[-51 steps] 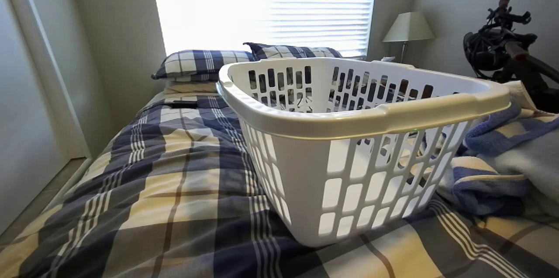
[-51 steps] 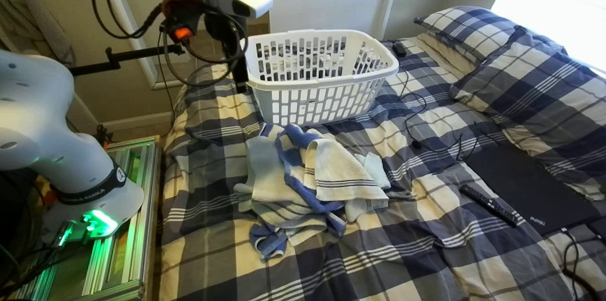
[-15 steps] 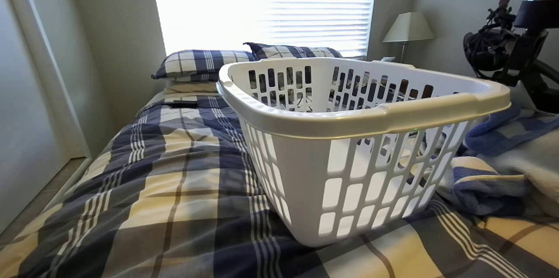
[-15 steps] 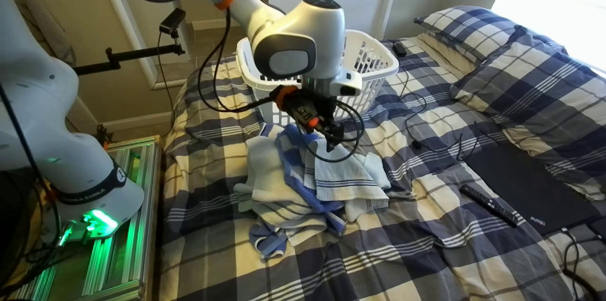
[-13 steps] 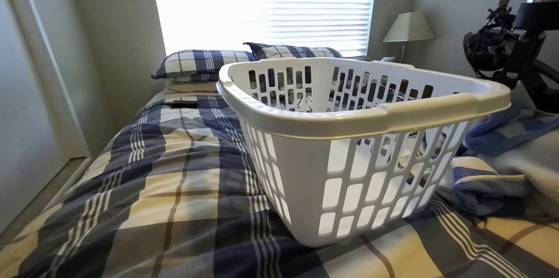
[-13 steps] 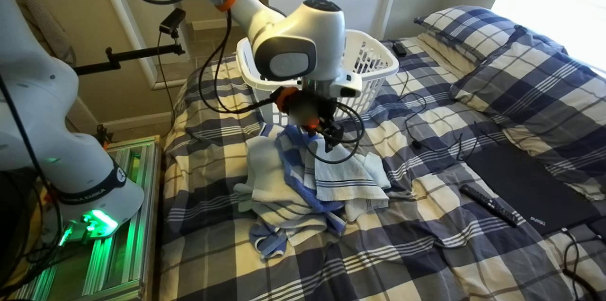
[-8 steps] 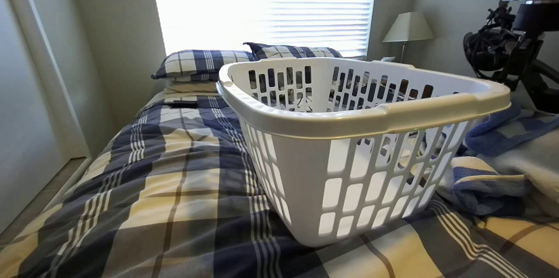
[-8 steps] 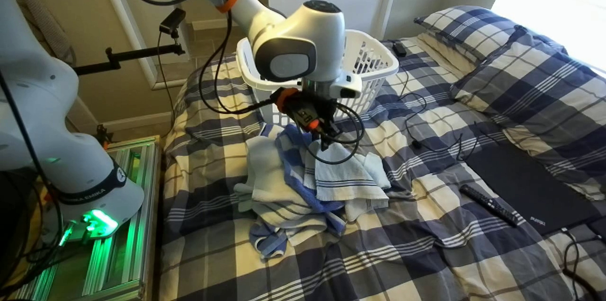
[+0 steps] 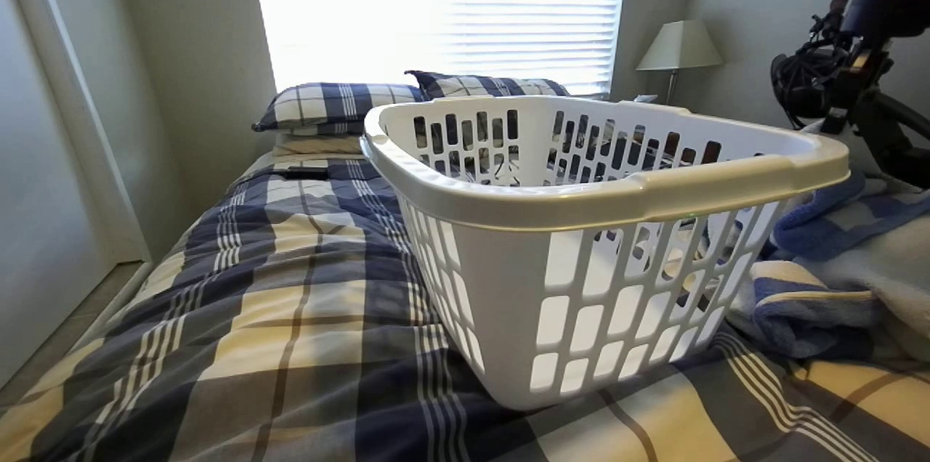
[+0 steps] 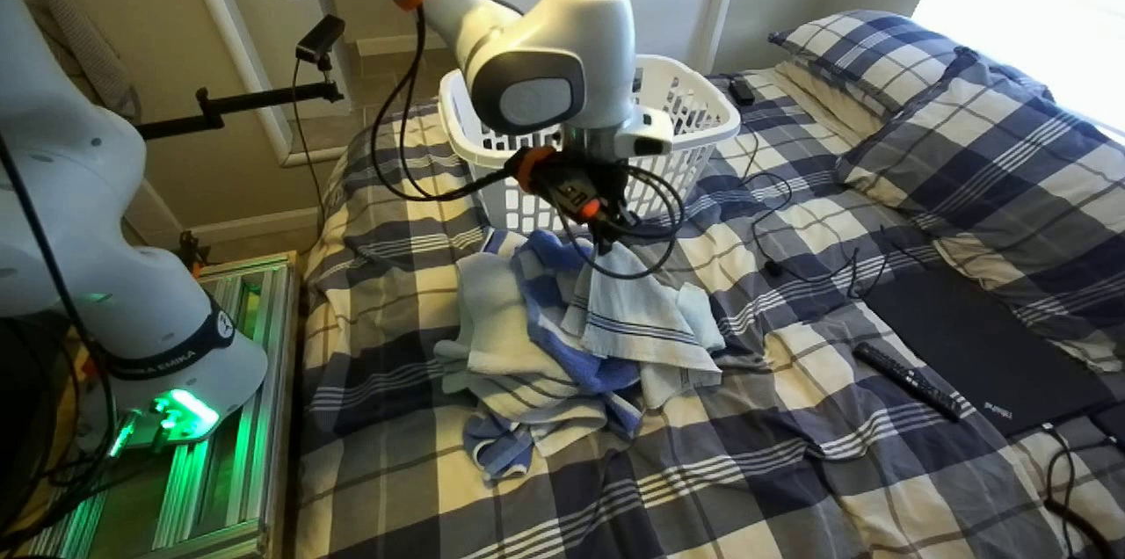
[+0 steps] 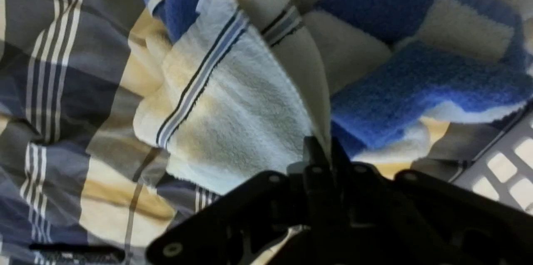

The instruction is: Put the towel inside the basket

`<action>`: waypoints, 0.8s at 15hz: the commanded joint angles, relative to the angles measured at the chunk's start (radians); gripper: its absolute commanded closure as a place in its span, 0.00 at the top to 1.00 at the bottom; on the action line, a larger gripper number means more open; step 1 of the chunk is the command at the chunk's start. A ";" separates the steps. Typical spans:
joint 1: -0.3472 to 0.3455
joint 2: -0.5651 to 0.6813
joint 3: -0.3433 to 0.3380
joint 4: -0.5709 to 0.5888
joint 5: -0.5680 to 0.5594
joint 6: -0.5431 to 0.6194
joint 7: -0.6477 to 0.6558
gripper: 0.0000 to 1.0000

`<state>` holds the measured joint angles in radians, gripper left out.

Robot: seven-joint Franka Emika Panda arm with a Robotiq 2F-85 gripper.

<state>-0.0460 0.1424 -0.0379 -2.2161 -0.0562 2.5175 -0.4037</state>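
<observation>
The off-white towel, with a dark-and-blue stripe band, is drawn up into a fold between my fingertips. In the wrist view my gripper is shut on that fold. An exterior view has the towel hanging from the gripper, its lower part still resting on the heap. The white slotted basket stands just behind, partly covered by the arm. Its thick rim shows in an exterior view, and one slotted corner appears at the wrist view's right edge.
Blue-and-white towels lie heaped under and beside the held one. Plaid bedding covers the bed. A remote, a black laptop and loose cables lie farther off, near the pillows.
From beside the basket, the arm came over the heap. The gripper then shut on the towel and rose slightly, pulling its top into a peak. The basket has stayed put.
</observation>
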 commanded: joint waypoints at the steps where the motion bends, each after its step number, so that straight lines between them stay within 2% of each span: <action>1: 0.022 -0.086 0.037 0.019 -0.047 0.053 -0.025 0.05; 6: 0.094 -0.173 0.104 0.114 -0.073 0.076 -0.039 0.05; 12: 0.182 -0.183 0.182 0.225 -0.196 0.129 -0.056 0.04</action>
<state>0.1092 -0.0511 0.1236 -2.0292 -0.1860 2.5942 -0.4367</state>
